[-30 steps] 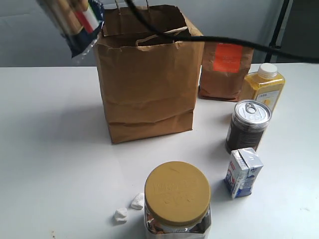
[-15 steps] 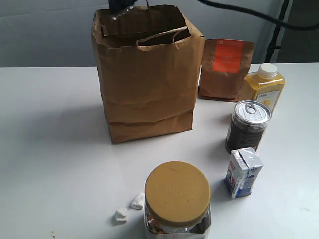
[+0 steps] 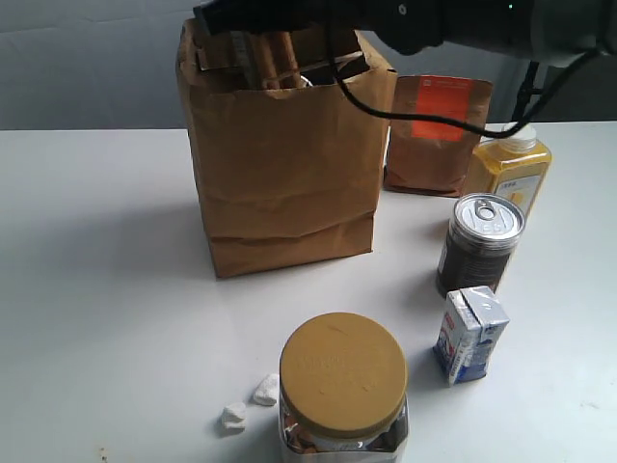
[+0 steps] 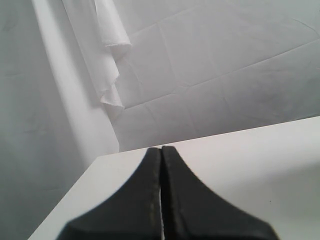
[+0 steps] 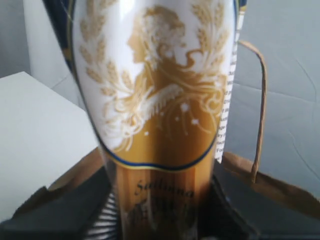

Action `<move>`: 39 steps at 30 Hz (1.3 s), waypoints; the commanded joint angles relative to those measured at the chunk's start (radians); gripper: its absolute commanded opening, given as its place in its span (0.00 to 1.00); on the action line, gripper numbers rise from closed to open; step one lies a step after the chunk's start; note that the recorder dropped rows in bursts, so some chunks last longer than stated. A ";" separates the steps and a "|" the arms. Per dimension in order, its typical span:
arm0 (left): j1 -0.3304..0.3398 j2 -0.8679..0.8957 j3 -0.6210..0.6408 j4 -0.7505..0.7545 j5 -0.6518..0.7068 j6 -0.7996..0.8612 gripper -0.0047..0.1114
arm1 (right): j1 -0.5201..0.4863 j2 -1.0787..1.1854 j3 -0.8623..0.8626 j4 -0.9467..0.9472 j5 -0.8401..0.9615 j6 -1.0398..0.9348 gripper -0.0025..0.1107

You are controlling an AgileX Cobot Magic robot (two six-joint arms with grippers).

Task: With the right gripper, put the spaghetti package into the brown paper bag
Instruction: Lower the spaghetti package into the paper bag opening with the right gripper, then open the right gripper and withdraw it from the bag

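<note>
- The spaghetti package (image 3: 268, 60) sits at the top centre-left of the exterior view. Its orange-yellow strands show inside the open mouth of the brown paper bag (image 3: 289, 164), and its lower part is hidden behind the front wall.
- Its long axis runs close to upright with a slight lean. One end points down into the bag and the other up toward the claw. How deep the lower end reaches cannot be seen.
- In the right wrist view the gold emblem fills the frame, and a twisted handle (image 5: 260, 110) and the bag's rim lie just behind the packet.
- The right gripper (image 3: 246, 19) reaches in from the upper right, across the bag's mouth. Its dark fingers (image 5: 65, 212) flank the packet on both sides, so I judge it to be grasping the package.
- The step in hand looks like lowering and letting go.
  - Go down along the packet's own axis, centred in the opening and clear of rim and handles.
  - The bag is light and creased, so a snag could drag or tip it.
  - Release only once the packet is well below the rim.
- A black cable (image 3: 386, 108) hangs over the bag's upper right edge and could catch.
- The left gripper (image 4: 161, 165) is clenched on nothing above the white table (image 3: 96, 241).
- An orange-labelled pouch (image 3: 439, 135) stands just right of the bag.
</note>
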 commanded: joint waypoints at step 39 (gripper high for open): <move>0.002 -0.002 0.005 -0.004 -0.007 -0.004 0.04 | -0.050 -0.064 0.319 -0.107 -0.440 0.106 0.32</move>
